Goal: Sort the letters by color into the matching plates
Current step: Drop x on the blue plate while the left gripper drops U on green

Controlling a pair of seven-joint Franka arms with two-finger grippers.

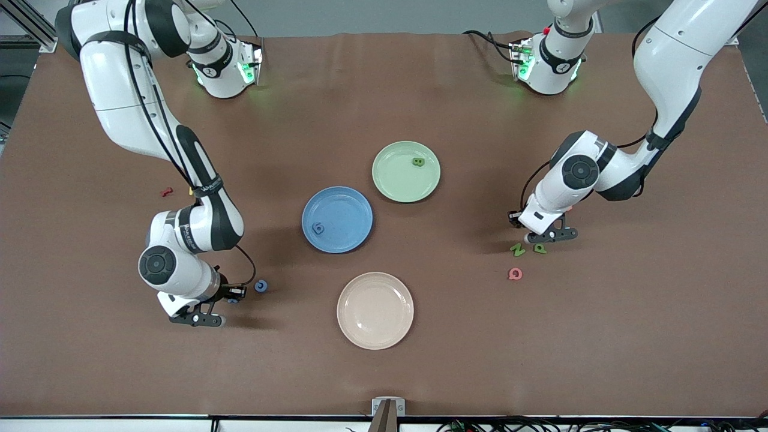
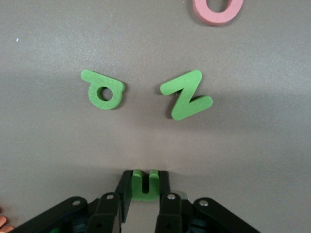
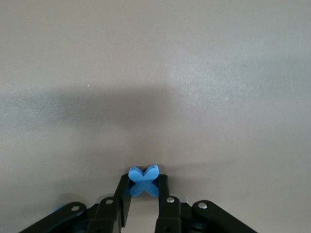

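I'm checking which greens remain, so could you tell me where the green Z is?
The green Z lies on the table toward the left arm's end, beside a green letter with a hole, just below the left pincer in the front view.

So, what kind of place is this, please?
Probably a robotics lab. Two white arms stand on a brown table by aluminium framing; the left gripper and the right gripper sort foam letters into plates.

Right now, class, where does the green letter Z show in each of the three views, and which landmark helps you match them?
Front view: the green letter Z lies on the table toward the left arm's end.
Left wrist view: it lies flat, apart from the pink letter O.
Right wrist view: not in it.
Shared landmark: the pink letter O.
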